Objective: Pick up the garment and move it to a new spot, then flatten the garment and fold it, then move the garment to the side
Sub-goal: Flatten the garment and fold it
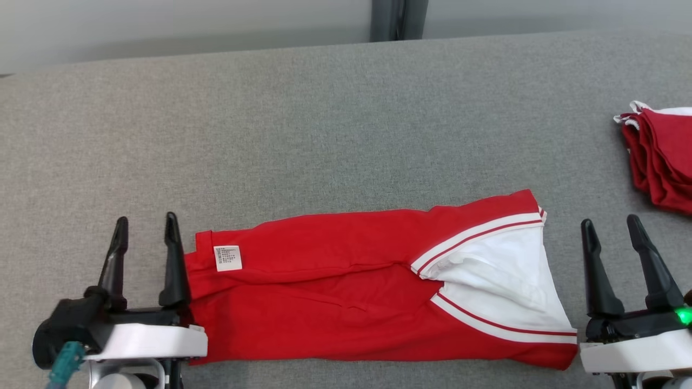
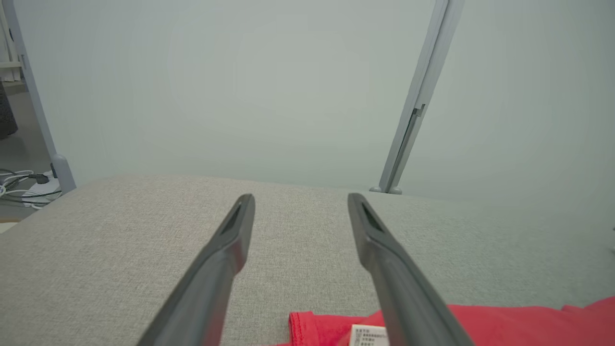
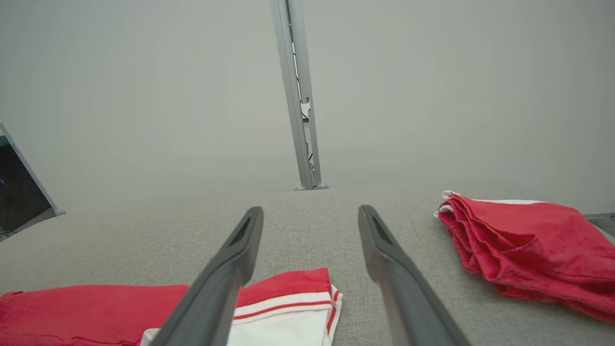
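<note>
Garment (image 1: 335, 292) first: it lies as a long red band along the near edge of the tabletop (image 1: 324, 135), doubled lengthwise by the look of it. Its labelled end (image 1: 227, 257) points toward the left edge and its white striped panel (image 1: 497, 270) toward the right.

You have the left gripper (image 1: 146, 220) spread wide and holding nothing. Its inner finger (image 1: 174, 259) hangs well above the table near the labelled end, not touching it. The right gripper (image 1: 611, 221) is equally wide and empty, just beside the white end but apart from it, with bare grey cloth between.

I judge the step in hand to be the fold, probably one end brought over the other. To do it well, take each end low at the near corner and catch both layers, not the top one alone. The cloth looks thin and limp, so a shallow pinch would likely peel a single layer and skew the fold. Smooth the creases across the middle of the red part before you lift. Keep the two arms level as you carry the end across, so the edges land square.

Mind the stack of red garments (image 1: 662, 156) at the right edge. It is well apart from your right fingers at this point, yet it sits where a finished piece might go.
</note>
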Tool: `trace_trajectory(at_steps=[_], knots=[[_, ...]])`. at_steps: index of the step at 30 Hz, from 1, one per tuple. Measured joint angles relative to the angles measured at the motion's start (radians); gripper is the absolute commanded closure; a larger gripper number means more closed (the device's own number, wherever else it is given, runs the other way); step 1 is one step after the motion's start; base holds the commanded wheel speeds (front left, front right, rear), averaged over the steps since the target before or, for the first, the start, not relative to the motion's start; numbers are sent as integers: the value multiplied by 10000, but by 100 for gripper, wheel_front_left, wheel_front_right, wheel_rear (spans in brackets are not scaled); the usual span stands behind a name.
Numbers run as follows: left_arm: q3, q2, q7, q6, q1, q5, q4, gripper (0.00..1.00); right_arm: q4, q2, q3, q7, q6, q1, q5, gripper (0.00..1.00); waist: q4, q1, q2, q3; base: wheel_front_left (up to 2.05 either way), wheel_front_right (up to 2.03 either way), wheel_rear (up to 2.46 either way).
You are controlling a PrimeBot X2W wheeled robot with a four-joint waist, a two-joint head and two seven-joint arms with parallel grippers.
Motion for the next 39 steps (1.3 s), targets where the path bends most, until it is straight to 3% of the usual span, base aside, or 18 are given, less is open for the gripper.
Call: trace_trajectory(at_steps=[6,19,28,36,37,38,39], knots=[[-40,-293,-31,94,362,803,-190,0,307,-25,159,-88,0,52,-698,0,95,0,0,-373,0,0,0],[205,-476,-33,-320,511,1058,431,0,957,48,203,-163,2,-71,-727,0,254,0,0,-290,0,0,0],[90,-598,-33,-546,12,1212,759,0,3793,-328,732,-171,2,-803,-767,0,499,0,0,90,0,0,0],[98,-679,-46,-665,-185,1340,865,0,5799,-311,1615,-52,-4,-1585,25,0,581,0,0,306,0,0,0],[104,-683,-46,-665,-200,1354,869,0,5900,-326,1755,-12,-10,-1689,140,13,566,0,0,322,0,0,0],[113,-698,-46,-669,-225,1371,869,0,5954,-362,1864,15,-10,-1755,282,69,551,0,0,334,0,0,0],[128,-704,-46,-669,-229,1394,865,0,6017,-393,1994,36,-10,-1833,401,100,538,0,0,343,0,0,0]])
